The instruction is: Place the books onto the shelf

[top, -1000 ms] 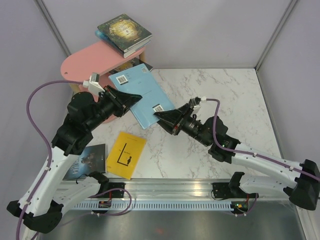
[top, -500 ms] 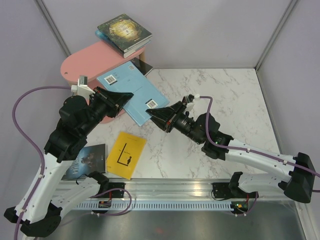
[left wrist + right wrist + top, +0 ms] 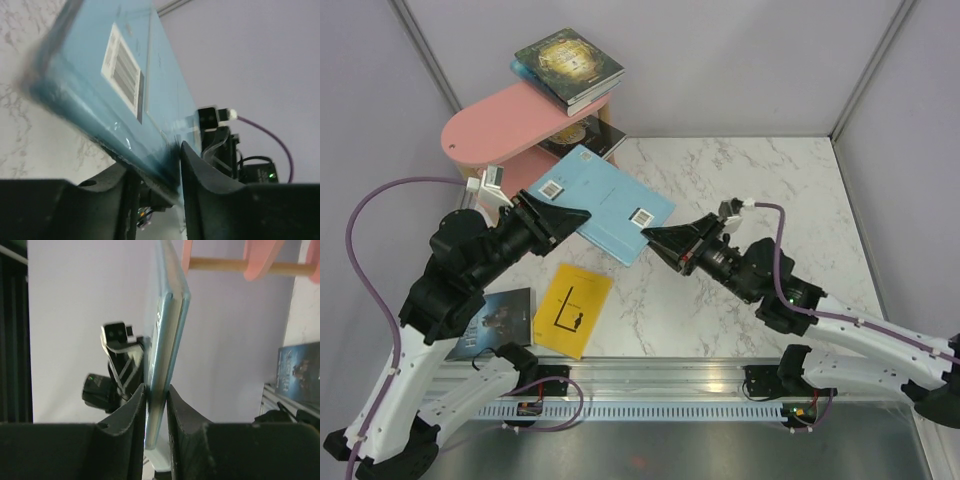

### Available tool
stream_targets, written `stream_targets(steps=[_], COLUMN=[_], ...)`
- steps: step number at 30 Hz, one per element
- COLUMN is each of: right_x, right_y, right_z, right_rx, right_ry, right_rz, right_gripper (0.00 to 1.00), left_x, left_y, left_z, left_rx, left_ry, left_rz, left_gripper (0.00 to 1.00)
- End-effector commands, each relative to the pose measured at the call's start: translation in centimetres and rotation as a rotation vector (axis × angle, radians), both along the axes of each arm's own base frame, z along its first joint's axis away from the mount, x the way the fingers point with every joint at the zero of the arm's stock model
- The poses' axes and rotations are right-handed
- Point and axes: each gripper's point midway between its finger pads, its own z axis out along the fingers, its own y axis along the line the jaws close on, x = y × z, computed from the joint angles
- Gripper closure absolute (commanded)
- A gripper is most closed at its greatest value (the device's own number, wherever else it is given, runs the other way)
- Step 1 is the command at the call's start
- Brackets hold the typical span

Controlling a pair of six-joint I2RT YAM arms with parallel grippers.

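The light blue book [image 3: 607,200] hangs between the two sets of fingers, cover up and tilted, one edge at each. The right fingers [image 3: 134,407] are closed onto its right edge: in the right wrist view the thin edge of the book runs straight up out of the narrow slot between them, with a finger flat against each face. The left fingers [image 3: 199,172] stand on either side of the book's near left edge, and the book fills most of the gap. That view is blurred and close, so I cannot tell whether they press on it or only bracket it. A white barcode label [image 3: 552,187] sits on the cover just beyond the left fingers, and a second label [image 3: 642,215] just beyond the right ones.

The pink shelf [image 3: 505,122] stands past the left fingers, on the far side of the book, whose far corner comes close to its middle board. A stack of books [image 3: 570,65] rests on the top board, the uppermost dark with gold art, and another dark book [image 3: 588,136] lies on the board below.

On the marble surface [image 3: 770,190], a yellow book [image 3: 573,308] lies flat on the near side of the left fingers. A dark-covered book [image 3: 492,322] lies just beside it, under the left arm.
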Motion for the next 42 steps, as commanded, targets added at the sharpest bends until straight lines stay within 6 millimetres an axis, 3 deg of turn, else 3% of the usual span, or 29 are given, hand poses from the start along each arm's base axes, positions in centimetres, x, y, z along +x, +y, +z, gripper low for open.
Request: stream_targets(steps=[1,4,5,9,15,20,27,30,33,34,37,38,39,40,41,42], right_x=[2.1,2.3,2.3,2.7,3.0,3.4,4.2,4.5,4.0,3.7,3.2,3.2,3.2,3.0,3.5,3.3], right_y=[-6.2,-7.7,-8.1,-8.5,-7.9,-8.0,-6.9,-6.4,-5.8,-5.9,-7.0,-7.4,-7.7,-8.3,-8.7,-9.1], right_z=[3.1,2.8,2.9,3.4,2.4,-0.5,-2.7,-5.0,-9.8,-12.4,-16.8,-18.1,-19.3,-20.8,-22.1,-23.3], right_rx=[0.070,0.043,0.032,0.018,-0.047,-0.091,-0.142,-0.216,-0.328,-0.392,-0.540,-0.587,-0.644,-0.703,-0.757,-0.812], right_ry=[-0.065,-0.067,-0.071,-0.086,-0.076,-0.040,-0.031,-0.016,0.039,0.068,0.120,0.132,0.131,0.154,0.178,0.192], right_rz=[-0.246,-0.291,-0.301,-0.315,-0.305,-0.310,-0.290,-0.267,-0.214,-0.195,-0.191,-0.190,-0.178,-0.163,-0.160,-0.134], right_gripper=[1.00,1.00,1.00,1.00,1.00,1.00,1.00,1.00,1.00,1.00,1.00,0.92,0.74,0.55,0.23,0.08], left_x=[-1.4,-2.3,-2.4,-3.0,-3.3,-3.9,-4.4,-4.5,-4.4,-4.7,-4.8,-5.1,-5.1,-5.4,-5.7,-6.0], left_y=[2.9,3.4,3.5,3.5,4.5,5.9,6.9,6.7,6.5,5.7,4.5,3.5,3.0,2.6,1.6,1.1], left_z=[-4.3,-5.8,-6.2,-7.6,-7.9,-8.1,-9.1,-9.5,-10.7,-12.0,-15.7,-16.3,-17.2,-19.5,-19.9,-22.2], left_rx=[0.248,0.270,0.275,0.294,0.341,0.374,0.409,0.418,0.438,0.442,0.472,0.462,0.460,0.470,0.448,0.462], left_ry=[-0.030,-0.007,0.001,0.023,0.023,0.023,0.041,0.046,0.069,0.096,0.161,0.162,0.176,0.222,0.220,0.274], left_rz=[0.029,0.022,0.021,-0.003,0.023,0.068,0.089,0.075,0.058,0.005,-0.081,-0.140,-0.170,-0.207,-0.272,-0.315], left_gripper=[0.57,0.43,0.34,0.27,0.26,0.24,0.23,0.23,0.22,0.20,0.11,0.07,0.05,0.03,0.02,0.01])
